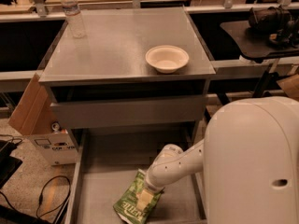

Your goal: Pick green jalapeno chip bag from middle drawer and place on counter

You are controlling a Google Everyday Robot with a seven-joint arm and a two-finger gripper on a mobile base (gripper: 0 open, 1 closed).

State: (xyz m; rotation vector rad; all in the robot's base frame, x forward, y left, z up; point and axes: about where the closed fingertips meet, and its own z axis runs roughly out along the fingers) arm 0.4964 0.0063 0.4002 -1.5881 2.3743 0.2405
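- Pincer (144, 199) sits low on the upper end of the green jalapeno chip bag (128, 206); can't tell if it grips.
- Bag lies flat in the open middle drawer (107, 171).
- Worktop (117, 50) carries white bowl (167, 59) and water bottle (74, 12), well apart.

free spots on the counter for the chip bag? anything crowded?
Bare on the counter: centre and front-left, between water bottle at the back-left corner and white bowl near the front-right edge; back-right too. Tightest around the bowl. The gripper is down in the middle drawer at the green jalapeno chip bag.
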